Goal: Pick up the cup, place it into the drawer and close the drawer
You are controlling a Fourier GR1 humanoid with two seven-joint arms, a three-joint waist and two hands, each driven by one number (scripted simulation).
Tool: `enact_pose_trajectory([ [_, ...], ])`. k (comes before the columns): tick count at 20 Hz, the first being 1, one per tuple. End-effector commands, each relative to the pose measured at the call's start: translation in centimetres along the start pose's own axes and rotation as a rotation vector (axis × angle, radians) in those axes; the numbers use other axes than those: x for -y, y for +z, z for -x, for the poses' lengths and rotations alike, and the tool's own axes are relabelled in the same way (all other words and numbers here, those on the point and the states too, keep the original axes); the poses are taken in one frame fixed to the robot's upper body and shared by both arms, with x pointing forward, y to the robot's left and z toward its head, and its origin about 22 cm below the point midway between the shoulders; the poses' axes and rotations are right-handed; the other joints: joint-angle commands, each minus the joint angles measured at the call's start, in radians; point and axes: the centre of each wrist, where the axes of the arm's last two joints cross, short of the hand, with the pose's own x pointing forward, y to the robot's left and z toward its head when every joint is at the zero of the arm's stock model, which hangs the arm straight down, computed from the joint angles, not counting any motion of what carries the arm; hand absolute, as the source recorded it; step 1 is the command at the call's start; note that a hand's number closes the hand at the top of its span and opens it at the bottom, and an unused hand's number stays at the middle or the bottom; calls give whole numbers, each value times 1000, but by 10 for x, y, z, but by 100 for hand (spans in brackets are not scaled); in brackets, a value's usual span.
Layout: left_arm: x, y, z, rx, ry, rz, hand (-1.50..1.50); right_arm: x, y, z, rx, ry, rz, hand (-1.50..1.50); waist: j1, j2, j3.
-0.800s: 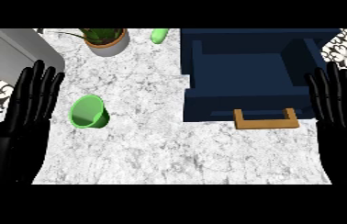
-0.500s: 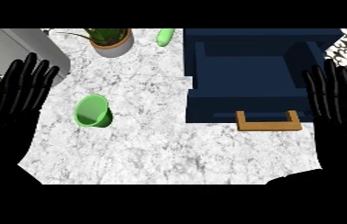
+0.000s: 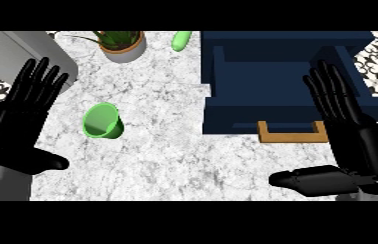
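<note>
green plastic cup (image 3: 102, 121) is standing upright on the marble tabletop (image 3: 162, 153), left hand (image 3: 23, 128) and right hand (image 3: 347, 128) hovering, fingers straight (holding nothing), navy blue drawer (image 3: 273, 83) sitting open.

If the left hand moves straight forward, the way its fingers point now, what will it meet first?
Probably the grey box at the counter's far left: the left hand points at it. The green cup lies right of that line. The hand's height is unclear, so it may pass above.

A kitchen: marble counter (image 3: 162, 153), navy drawer (image 3: 273, 78), potted plant (image 3: 122, 43)
</note>
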Motion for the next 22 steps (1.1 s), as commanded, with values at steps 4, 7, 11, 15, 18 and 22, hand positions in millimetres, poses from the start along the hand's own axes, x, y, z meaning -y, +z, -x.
enact_pose_trajectory([
  [4,-40,2,47,-86,-29,-41,-150,1,-16,14,-2,-6,6,-150,-3,1,0],
  [7,-32,0,55,-137,-54,-50,-150,8,-2,30,16,-11,-29,-150,-1,-1,1],
  [11,-69,5,75,-167,-55,-100,-150,22,-35,-11,26,12,-6,-150,-6,0,0],
  [15,-62,14,98,-192,-77,-119,-150,24,-28,8,31,20,-3,-150,-1,-1,1],
  [18,-67,23,129,-231,-116,-115,-150,19,-39,-8,47,17,-14,-150,-11,2,-1],
  [22,-84,32,137,-230,-91,-136,-150,21,-24,10,17,23,-7,-150,-8,0,0],
])
